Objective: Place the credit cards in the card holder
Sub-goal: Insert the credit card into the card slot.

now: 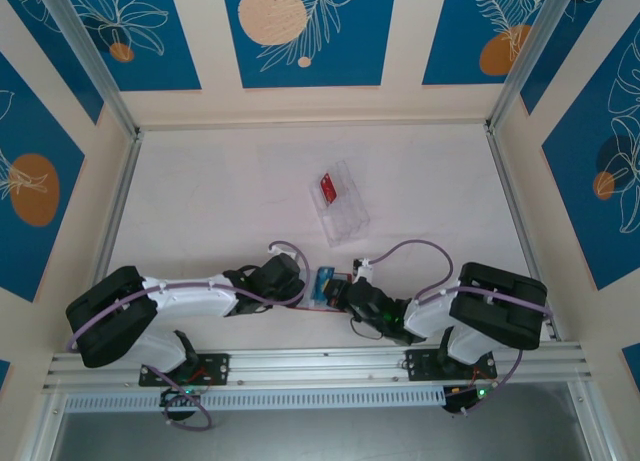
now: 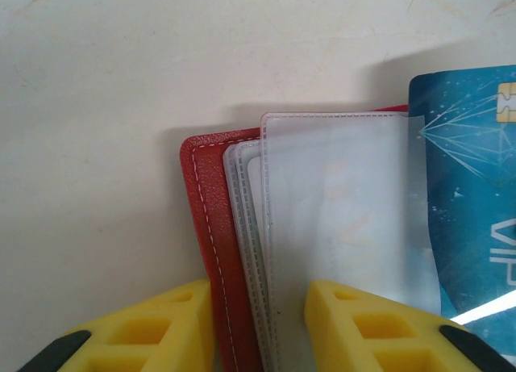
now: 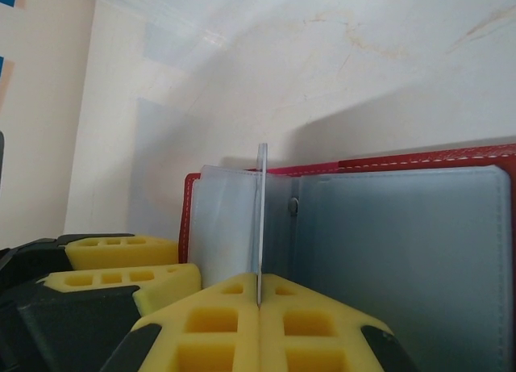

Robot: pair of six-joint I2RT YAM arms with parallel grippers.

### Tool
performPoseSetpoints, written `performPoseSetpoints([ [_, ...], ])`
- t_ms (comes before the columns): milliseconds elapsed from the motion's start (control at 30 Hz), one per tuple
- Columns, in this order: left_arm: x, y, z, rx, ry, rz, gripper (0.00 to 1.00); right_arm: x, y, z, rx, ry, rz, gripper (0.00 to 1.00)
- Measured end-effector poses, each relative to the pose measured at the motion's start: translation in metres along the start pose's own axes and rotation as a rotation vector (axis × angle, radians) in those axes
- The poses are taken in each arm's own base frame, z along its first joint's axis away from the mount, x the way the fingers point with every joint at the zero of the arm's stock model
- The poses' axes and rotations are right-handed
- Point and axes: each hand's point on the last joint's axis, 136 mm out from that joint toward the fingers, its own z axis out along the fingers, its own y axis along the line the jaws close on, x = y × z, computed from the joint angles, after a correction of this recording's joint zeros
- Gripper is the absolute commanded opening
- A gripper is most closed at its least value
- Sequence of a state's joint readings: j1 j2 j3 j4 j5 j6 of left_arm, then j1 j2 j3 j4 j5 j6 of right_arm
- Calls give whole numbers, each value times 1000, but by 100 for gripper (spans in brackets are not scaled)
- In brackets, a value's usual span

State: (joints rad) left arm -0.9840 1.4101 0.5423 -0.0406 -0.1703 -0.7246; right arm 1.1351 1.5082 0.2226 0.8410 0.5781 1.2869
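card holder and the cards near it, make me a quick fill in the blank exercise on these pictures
1. The card holder has a ___ cover.
2. In the right wrist view it lies ___, its grey-blue lining showing.
3. The right tool is ___ on a thin card seen edge-on.
4. In the top view, the loose card in the clear tray is ___.

Missing words: red; open; shut; red
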Motion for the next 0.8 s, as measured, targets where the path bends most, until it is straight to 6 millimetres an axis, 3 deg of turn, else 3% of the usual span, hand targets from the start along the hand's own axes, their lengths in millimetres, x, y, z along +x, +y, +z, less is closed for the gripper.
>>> performPoseSetpoints([
  [233, 0, 0, 0, -1, 0, 0, 34, 3, 2, 6, -27, -10, 20, 0],
  [800, 0, 0, 0, -1, 0, 0, 35, 14, -1, -1, -2, 18, 21, 0],
])
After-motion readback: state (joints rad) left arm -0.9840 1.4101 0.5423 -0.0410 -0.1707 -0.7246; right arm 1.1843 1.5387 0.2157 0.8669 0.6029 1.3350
